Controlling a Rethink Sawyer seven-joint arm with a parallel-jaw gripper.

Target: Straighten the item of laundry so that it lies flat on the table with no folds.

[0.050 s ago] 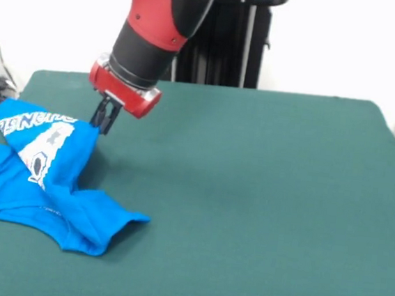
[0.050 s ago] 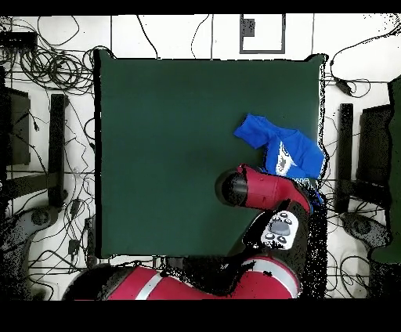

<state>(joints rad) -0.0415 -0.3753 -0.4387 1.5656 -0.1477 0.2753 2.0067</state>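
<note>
Gripper [image 1: 104,121] low at the table's [image 1: 263,196] left side in the front view, tips right at the raised edge of the shirt [image 1: 41,175]. The shirt's lifted panel slopes away to the left in the front view and toward the camera; the rest lies crumpled on the table below it, one sleeve reaching out nearer the camera and to the right. Overhead, the shirt [image 2: 282,149] sits by the table's [image 2: 172,156] right edge, just beyond the arm [image 2: 262,190], which covers its near part.

White wall [image 1: 347,43] behind; tangled cables [image 2: 47,63] on pale floor [image 2: 188,35]
</note>
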